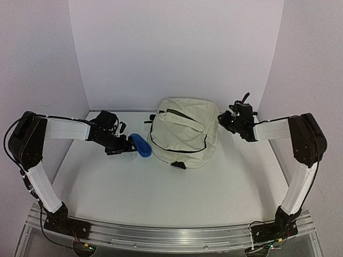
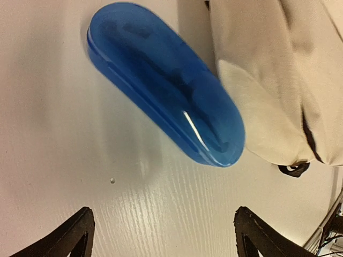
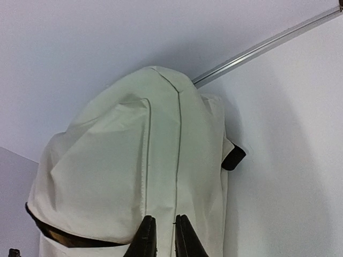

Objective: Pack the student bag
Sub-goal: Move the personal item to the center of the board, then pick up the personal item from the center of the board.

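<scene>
Student bag (image 1: pixel 184 134) fabric at right gripper (image 3: pixel 165 219), fingers nearly pressed together (pinching cloth or not: cannot tell). Left gripper (image 2: pixel 163 214) spread wide, blue plastic case (image 2: pixel 166 85) at its 12 o'clock. Bag at 12 o'clock on table (image 1: pixel 161 187).

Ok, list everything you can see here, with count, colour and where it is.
student bag: one, cream with black zips, back centre of the table
blue case: one, translucent blue, lying beside the bag on its left
table: one, white, under both
left gripper: one, black, open, over the table by the case
right gripper: one, black, nearly closed, at the bag's fabric; grip unclear
</scene>
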`<state>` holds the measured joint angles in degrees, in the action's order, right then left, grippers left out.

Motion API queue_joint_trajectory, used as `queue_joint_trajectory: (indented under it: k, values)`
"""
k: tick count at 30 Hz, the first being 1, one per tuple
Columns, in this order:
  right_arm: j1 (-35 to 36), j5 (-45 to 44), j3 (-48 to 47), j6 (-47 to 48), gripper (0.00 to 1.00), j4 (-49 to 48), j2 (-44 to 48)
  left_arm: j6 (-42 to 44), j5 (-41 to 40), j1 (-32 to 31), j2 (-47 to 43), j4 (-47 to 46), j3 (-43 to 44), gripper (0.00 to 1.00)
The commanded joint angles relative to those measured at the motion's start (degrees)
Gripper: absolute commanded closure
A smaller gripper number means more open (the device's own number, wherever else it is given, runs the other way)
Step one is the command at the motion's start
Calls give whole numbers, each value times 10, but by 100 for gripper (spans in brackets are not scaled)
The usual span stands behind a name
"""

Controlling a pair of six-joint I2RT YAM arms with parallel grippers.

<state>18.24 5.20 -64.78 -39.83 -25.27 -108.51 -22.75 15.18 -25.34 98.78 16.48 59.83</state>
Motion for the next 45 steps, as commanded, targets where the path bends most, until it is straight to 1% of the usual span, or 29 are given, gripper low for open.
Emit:
queue_joint_trajectory:
  k: [1,4,7,9,12,15,16,18,20,22,27,30,33,37,39,42,45]
  values:
    - [-2,-10,25,38,69,15,76,-38,13,-2,-47,-34,-3,5]
    - [3,-5,27,71,52,53,111,-60,13,11,-40,-37,12,2]
    - [38,-21,11,129,35,112,151,-104,65,39,-34,-82,8,2]
    - [72,-43,0,153,29,146,173,-132,91,56,-28,-119,1,2]
    - [125,-47,-14,169,22,176,198,-160,124,81,-13,-148,2,2]
    - [183,-39,-36,178,21,193,196,-180,133,98,-15,-186,-16,2]
    - [204,-32,-48,180,22,198,187,-183,128,102,-18,-190,-20,2]
    - [242,-16,-78,180,31,211,158,-186,107,106,-28,-188,-30,2]
    - [279,-9,-118,183,37,226,118,-191,87,108,-47,-182,-44,2]
    - [315,-6,-160,190,40,239,76,-193,66,109,-68,-171,-60,2]
    - [373,9,-273,206,40,275,-54,-196,31,110,-124,-165,-103,0]
    - [381,20,-337,196,38,296,-127,-196,30,113,-143,-136,-110,0]
    - [381,9,-402,192,33,322,-200,-205,42,113,-171,-134,-118,0]
    - [379,-57,-501,184,31,378,-270,-210,42,113,-205,-130,-128,0]
    - [378,-101,-539,177,27,403,-297,-210,35,113,-218,-123,-132,0]
    - [374,-124,-595,171,25,447,-337,-211,32,113,-227,-121,-137,0]
    - [371,-137,-616,170,25,459,-358,-212,35,112,-227,-119,-139,0]
